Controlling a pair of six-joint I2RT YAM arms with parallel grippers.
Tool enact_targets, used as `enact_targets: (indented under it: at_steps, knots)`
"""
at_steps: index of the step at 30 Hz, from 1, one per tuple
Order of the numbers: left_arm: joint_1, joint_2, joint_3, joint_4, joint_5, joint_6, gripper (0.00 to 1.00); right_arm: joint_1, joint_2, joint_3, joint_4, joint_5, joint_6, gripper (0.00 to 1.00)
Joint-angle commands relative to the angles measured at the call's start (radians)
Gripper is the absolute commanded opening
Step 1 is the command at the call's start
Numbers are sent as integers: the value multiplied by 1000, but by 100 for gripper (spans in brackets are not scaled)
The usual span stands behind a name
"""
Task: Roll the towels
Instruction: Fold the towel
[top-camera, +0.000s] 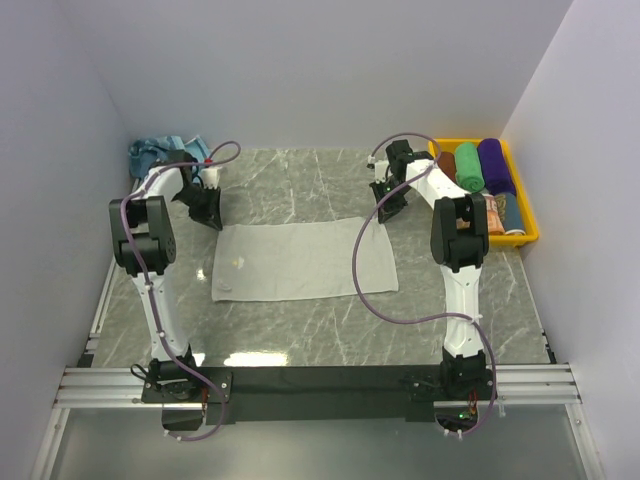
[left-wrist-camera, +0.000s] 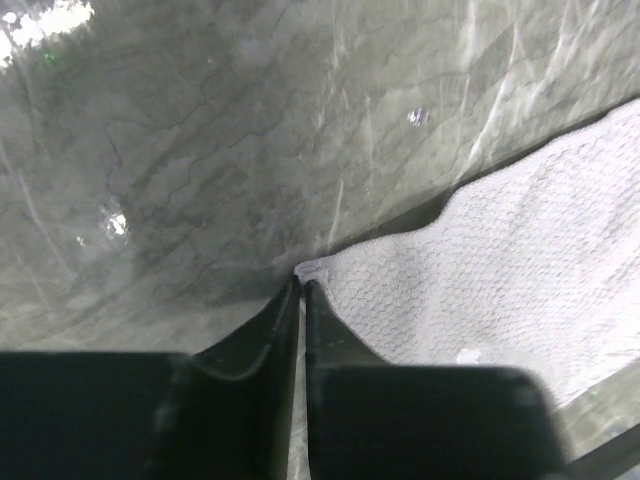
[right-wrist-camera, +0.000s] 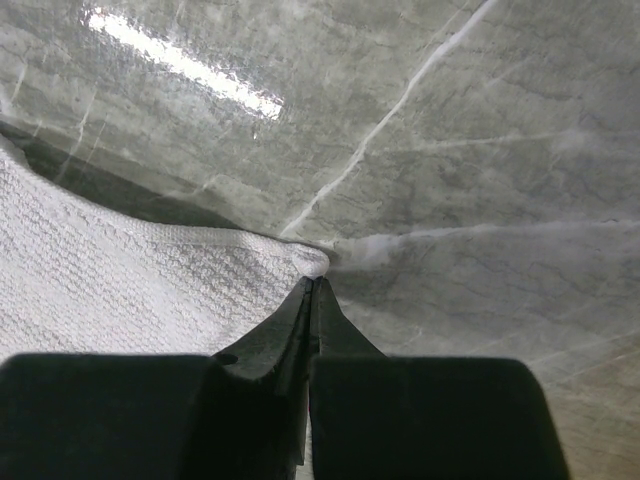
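Waffle-textured pale towel (top-camera: 300, 260), flat; left pincer (left-wrist-camera: 302, 290) and right pincer (right-wrist-camera: 313, 285) pinch its corners.

Grey-white towel (top-camera: 300, 260) flat at centre; crumpled blue towel (top-camera: 155, 152) far left; coloured rolls (top-camera: 470, 165) far right.

The flat towel (top-camera: 300, 262) lies spread in the middle of the bench (top-camera: 300, 180), with its long side running from left to right. The left gripper (top-camera: 212, 218) is at the far left corner of this towel and the right gripper (top-camera: 383, 213) at its far right corner; each one pinches its corner. Behind the left gripper, in the far left corner of the bench, lies a heap of crumpled towels (top-camera: 155, 153). At the far right stands a bin (top-camera: 520, 239), and rolled towels (top-camera: 468, 166) lie side by side in it.
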Motion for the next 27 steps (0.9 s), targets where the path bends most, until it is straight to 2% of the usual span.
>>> enact_targets:
  at_steps: [1,3,16,19,23,27]
  knots:
    - [-12,41,34,-5,11,-1,4,-14,-19,45,25,-13,-4,0]
    - [-12,48,59,6,14,-15,0,-20,-19,57,27,-9,-2,0]
    - [-12,69,267,27,49,-9,0,-111,-28,224,4,-48,-22,0]
    - [-13,63,310,-9,62,30,0,-114,-68,185,2,-71,-65,0]
    - [-13,-33,222,-13,85,146,0,-115,-152,82,7,-102,-111,0]
    - [-13,-179,9,12,95,253,0,-115,-244,-29,22,-125,-154,0]
